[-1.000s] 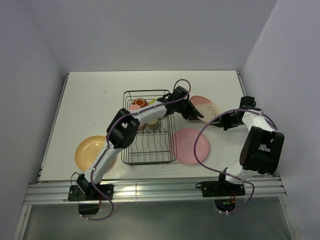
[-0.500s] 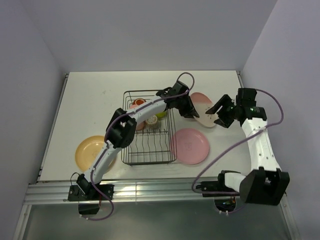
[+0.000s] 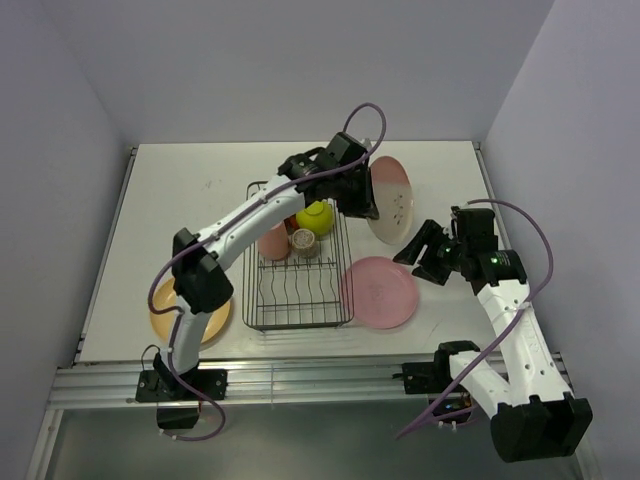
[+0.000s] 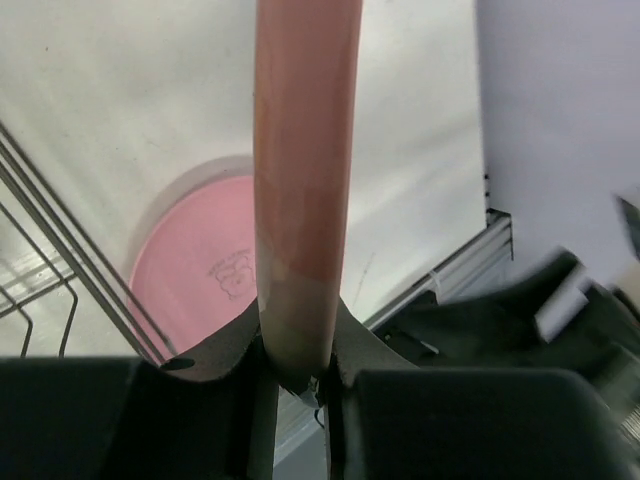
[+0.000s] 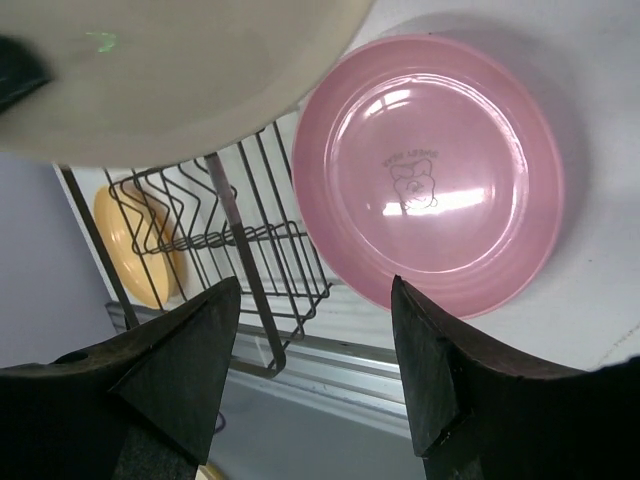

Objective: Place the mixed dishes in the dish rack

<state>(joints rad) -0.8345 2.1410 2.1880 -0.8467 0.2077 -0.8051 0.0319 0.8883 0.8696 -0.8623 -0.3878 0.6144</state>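
White tabletop w/ black wire rack at center, pink plate flat just R of it, yellow plate flat on its L; left tool clamps pink-and-cream plate on edge beside rack's far R corner; right tool spread open, empty, near pink plate's R edge.

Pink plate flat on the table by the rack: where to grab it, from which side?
Best bet: grip the pink plate by its rim at the right edge, coming in low from the right with the open right gripper. It lies flat, face up, so only the upturned rim offers a pinch, and the dish rack crowds its left edge.
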